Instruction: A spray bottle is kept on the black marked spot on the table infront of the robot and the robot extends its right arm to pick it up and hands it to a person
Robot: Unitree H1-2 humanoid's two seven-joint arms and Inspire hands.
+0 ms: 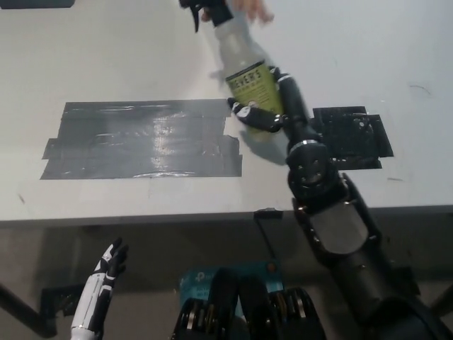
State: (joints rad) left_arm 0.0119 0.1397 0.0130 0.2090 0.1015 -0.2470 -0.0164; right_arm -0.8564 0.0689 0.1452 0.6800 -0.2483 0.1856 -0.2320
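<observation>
My black right hand (270, 108) is shut on the spray bottle (241, 60), a pale bottle with a yellow-green label and a black trigger head. I hold it lifted above the table, tilted toward the far left. A person's hand (253, 8) shows at the top edge, right at the bottle's trigger head. The small black marked spot (354, 138) lies bare on the table to the right of my arm. My white left hand (101, 283) hangs below the table edge at lower left, fingers apart and holding nothing.
A large patch of dark tape (141, 138) covers the table's left middle. The white table's front edge (141, 216) runs across the picture. A small pen mark (419, 88) sits at the far right.
</observation>
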